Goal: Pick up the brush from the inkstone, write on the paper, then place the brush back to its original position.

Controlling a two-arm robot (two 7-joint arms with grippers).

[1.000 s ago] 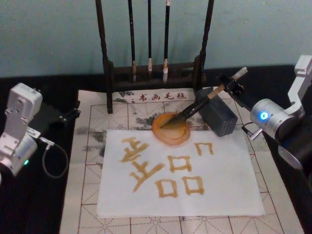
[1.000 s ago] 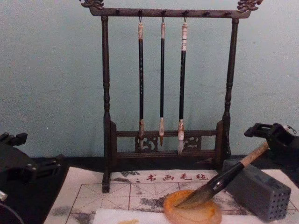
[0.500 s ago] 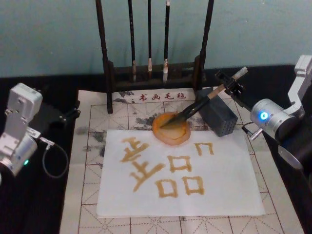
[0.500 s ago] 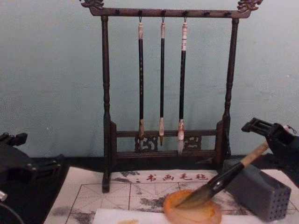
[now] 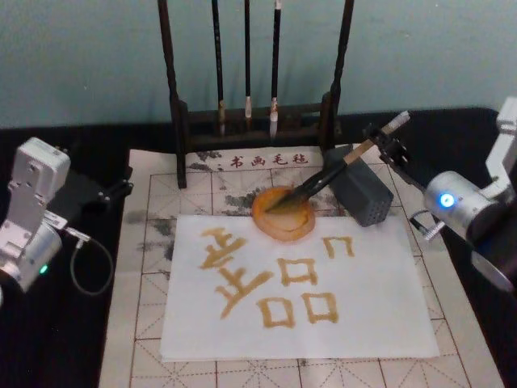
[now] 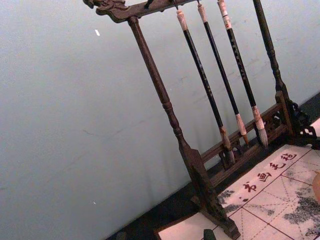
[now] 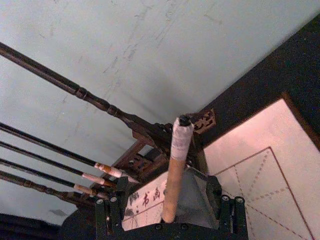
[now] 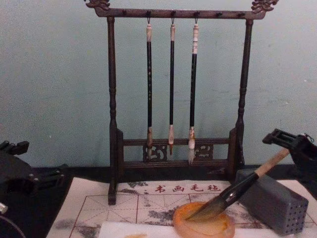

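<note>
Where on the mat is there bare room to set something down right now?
Bare mat runs down the left of the paper, and a narrower strip lies below the paper's near edge. It is crowded at the far right: inkstone, brush, grey block and right end effector sit close together before the brush rack.

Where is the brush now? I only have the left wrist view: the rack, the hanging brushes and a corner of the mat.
Observer: The brush lies with its bristles in the inkstone, and its handle is propped on the grey block.
Operator: Is the right gripper holding it?
Observer: No. The right gripper is open, with a finger on either side of the handle's top end and gaps between.
Operator: And the paper?
Observer: The paper carries amber characters.
</note>
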